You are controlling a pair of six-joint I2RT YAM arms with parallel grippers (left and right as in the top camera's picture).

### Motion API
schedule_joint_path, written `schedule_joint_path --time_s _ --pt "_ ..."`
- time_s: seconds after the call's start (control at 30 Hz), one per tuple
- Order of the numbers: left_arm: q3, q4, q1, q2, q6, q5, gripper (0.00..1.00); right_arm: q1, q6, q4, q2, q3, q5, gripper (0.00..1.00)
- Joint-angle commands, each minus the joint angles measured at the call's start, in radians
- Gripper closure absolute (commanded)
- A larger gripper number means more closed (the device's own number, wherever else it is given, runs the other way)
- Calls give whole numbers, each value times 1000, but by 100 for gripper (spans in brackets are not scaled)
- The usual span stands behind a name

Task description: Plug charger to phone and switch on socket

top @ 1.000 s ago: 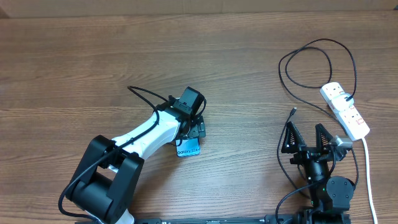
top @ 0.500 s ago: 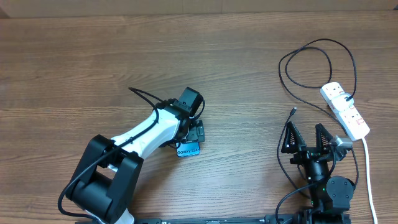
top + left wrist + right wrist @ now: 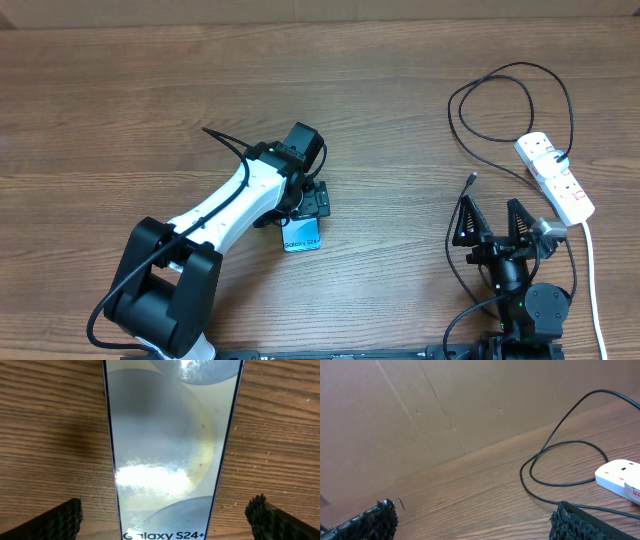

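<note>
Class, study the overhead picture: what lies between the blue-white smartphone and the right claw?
The black charging cable: in the overhead view, it lies on the brown wooden table between the slim blue-white smartphone and the right arm's black claw.

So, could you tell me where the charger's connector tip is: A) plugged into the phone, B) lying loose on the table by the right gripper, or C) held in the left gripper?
B: the charger's connector tip lies on the table just beyond the open right gripper, far from the phone.
</note>
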Motion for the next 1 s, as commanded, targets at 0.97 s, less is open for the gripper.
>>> schedule_joint_path --time_s 0.97 --pt "16 70 6 236 44 -12 13 3 2 5 -8 -11 -2 0"
